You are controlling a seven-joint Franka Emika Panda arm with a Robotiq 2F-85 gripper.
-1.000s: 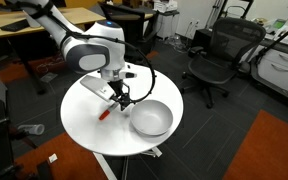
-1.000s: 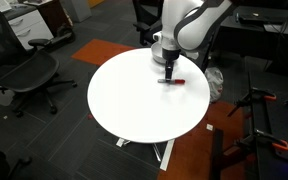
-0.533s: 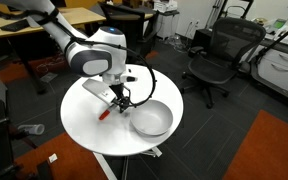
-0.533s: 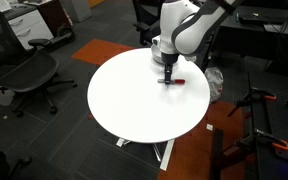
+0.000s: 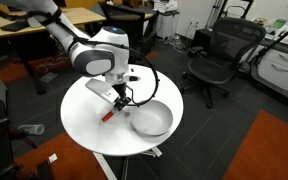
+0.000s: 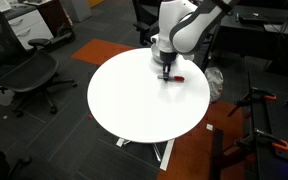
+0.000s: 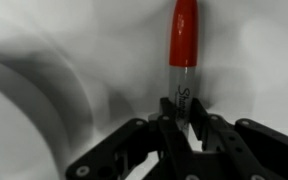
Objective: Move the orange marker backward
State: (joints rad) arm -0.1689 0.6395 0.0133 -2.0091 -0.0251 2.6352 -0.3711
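The orange marker (image 7: 184, 45) fills the middle of the wrist view, red-orange cap pointing up and pale printed barrel running down between my fingers. My gripper (image 7: 184, 112) is closing on that pale end. In both exterior views the gripper (image 5: 117, 103) (image 6: 166, 76) stands low over the round white table (image 5: 89, 125) (image 6: 134, 105), with the marker (image 5: 108, 114) (image 6: 175, 79) showing as a short red stick just beside the fingers. The arm comes down from above and hides part of the marker.
A grey bowl (image 5: 151, 119) sits on the table close to the gripper; its rim (image 7: 44, 95) curves through the wrist view. Black office chairs (image 5: 212, 60) (image 6: 19, 70) stand around the table, and desks (image 5: 44, 22) lie behind.
The gripper is closing on the marker's pale end; a second ago its fingers stood open around it. The arm has hardly shifted.
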